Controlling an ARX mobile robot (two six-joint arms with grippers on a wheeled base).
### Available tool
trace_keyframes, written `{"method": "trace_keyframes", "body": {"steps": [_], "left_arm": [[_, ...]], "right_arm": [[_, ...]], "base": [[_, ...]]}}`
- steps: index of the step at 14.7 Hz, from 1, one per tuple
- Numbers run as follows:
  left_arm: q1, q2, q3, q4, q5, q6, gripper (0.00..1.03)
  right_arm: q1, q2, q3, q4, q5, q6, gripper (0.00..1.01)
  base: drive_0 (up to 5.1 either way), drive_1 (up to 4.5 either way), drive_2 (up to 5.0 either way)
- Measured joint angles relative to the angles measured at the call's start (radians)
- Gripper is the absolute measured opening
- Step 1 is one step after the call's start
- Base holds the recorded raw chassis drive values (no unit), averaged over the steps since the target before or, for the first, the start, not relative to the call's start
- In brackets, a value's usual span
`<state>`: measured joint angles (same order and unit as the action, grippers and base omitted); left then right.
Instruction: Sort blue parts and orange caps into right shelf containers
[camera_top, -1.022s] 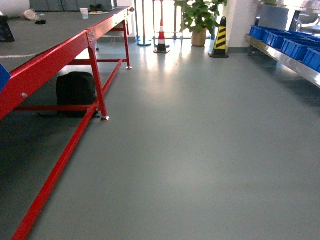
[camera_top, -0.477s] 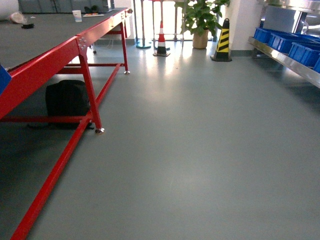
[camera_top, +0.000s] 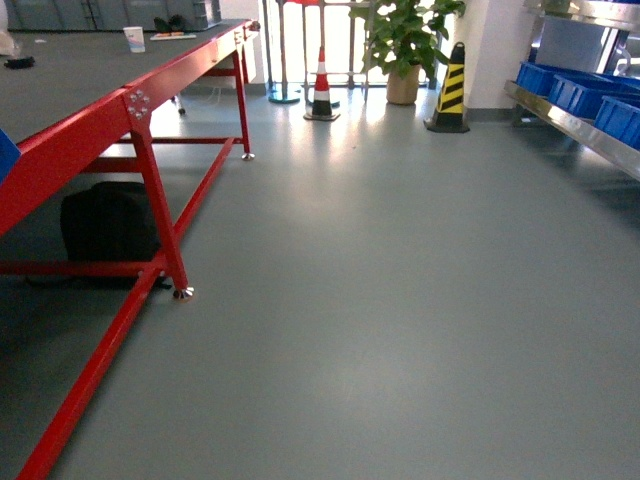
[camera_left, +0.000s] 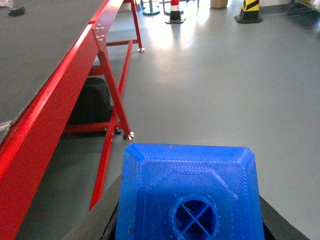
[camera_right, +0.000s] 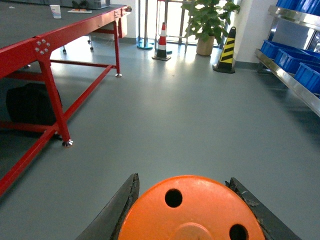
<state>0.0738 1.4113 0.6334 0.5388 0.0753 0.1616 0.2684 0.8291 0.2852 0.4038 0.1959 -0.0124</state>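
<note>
A blue part (camera_left: 190, 200), a box-shaped block with a round hole in its top, sits between the dark fingers (camera_left: 102, 215) of my left gripper (camera_left: 190, 222), which is shut on it. An orange cap (camera_right: 192, 212) with small holes in its flat top is clamped in my right gripper (camera_right: 183, 181), one finger on each side. The blue bins of the right shelf containers (camera_top: 575, 88) stand on a metal shelf (camera_top: 575, 122) at the far right, and show in the right wrist view too as blue bins (camera_right: 282, 52). Neither gripper appears in the head view.
A long red-framed table (camera_top: 135, 105) runs along the left, with a black bag (camera_top: 105, 225) under it. Grey floor stretches ahead. At the far end stand a red-white cone (camera_top: 321, 85), a yellow-black cone (camera_top: 452, 90) and a potted plant (camera_top: 405, 40).
The whole scene has shifted: the table leg and black bag have come closer and slid left, and the shelf bins have slid right. Both grips are unchanged.
</note>
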Motion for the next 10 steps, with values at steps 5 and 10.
{"method": "trace_keyframes", "body": {"steps": [5, 10], "left_arm": [[0.0, 0.0, 0.0, -0.005, 0.001, 0.0, 0.44], [0.0, 0.0, 0.0, -0.002, 0.001, 0.0, 0.44]], "right_arm": [[0.0, 0.0, 0.0, -0.006, -0.001, 0.0, 0.44], [0.0, 0.0, 0.0, 0.0, -0.001, 0.0, 0.44]], "base": [[0.0, 4.37, -4.3], [0.1, 4.42, -4.3]]}}
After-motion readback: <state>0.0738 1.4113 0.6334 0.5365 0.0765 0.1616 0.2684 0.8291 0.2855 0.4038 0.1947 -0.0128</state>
